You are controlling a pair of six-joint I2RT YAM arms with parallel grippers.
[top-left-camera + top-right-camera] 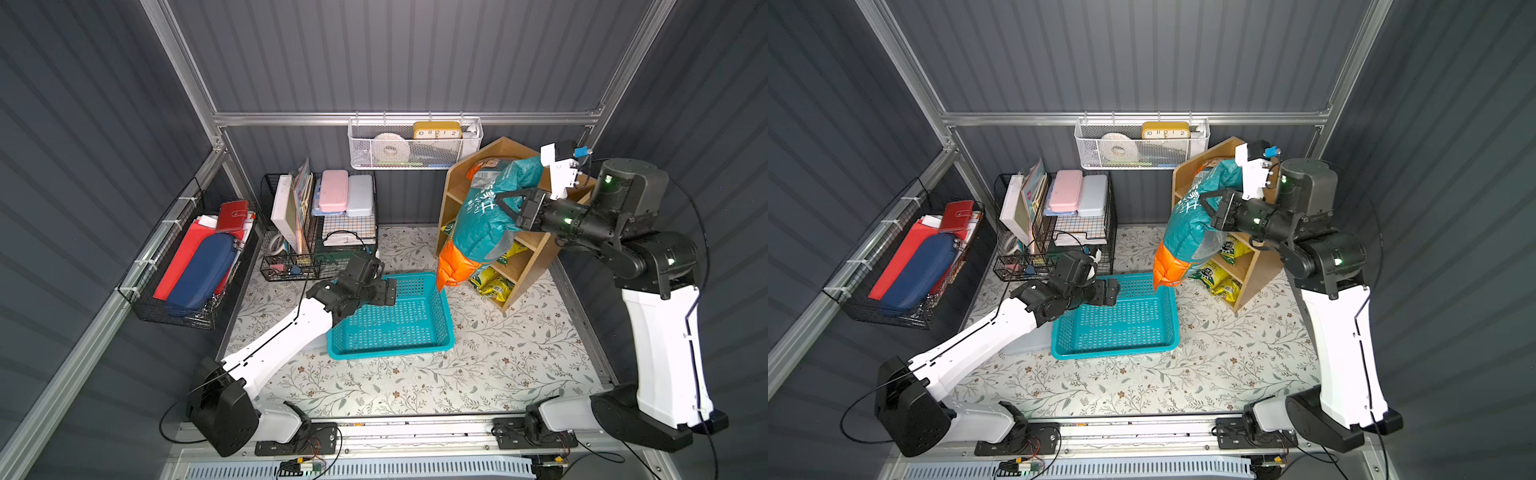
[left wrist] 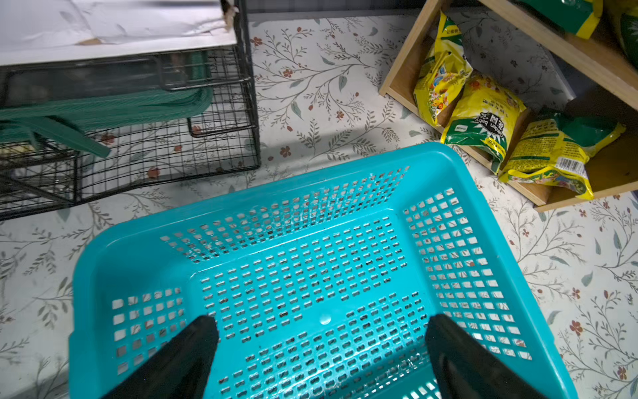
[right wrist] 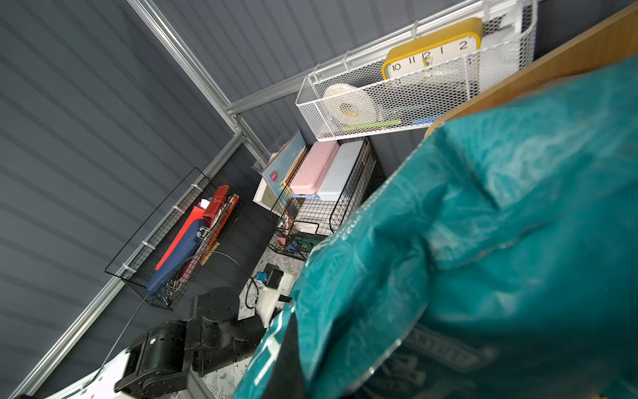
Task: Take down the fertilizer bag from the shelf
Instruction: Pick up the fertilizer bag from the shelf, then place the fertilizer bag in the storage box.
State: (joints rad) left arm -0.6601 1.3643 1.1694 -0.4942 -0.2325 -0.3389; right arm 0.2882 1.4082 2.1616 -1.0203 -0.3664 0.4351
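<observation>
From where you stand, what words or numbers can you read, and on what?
"10 11 12 1 2": yellow clock face, in the white mesh basket.
"Golden baby", probably: yellow bag in the shelf.
On the fertilizer bag: large white characters, too blurred to read.
Barcode digits: too small.

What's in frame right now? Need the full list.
shelf: 1, light-brown wood, far right of table
fertilizer bags: 2, one teal and orange, held up in front of shelf, one behind it on shelf's top tier
yellow bags: several, yellow-green, shelf's lower tiers
basket: 1, teal plastic, mid-table, empty
wire rack: 1, black, back of table; holds books, pink case, pale-blue case
mesh basket: 1, white, on back rail; holds yellow clock, tape roll
wire tray: 1, black, left wall; holds red folders, blue case
left pincer: 1, black, open above basket
right pincer: 1, black, shut on fertilizer bag
</observation>
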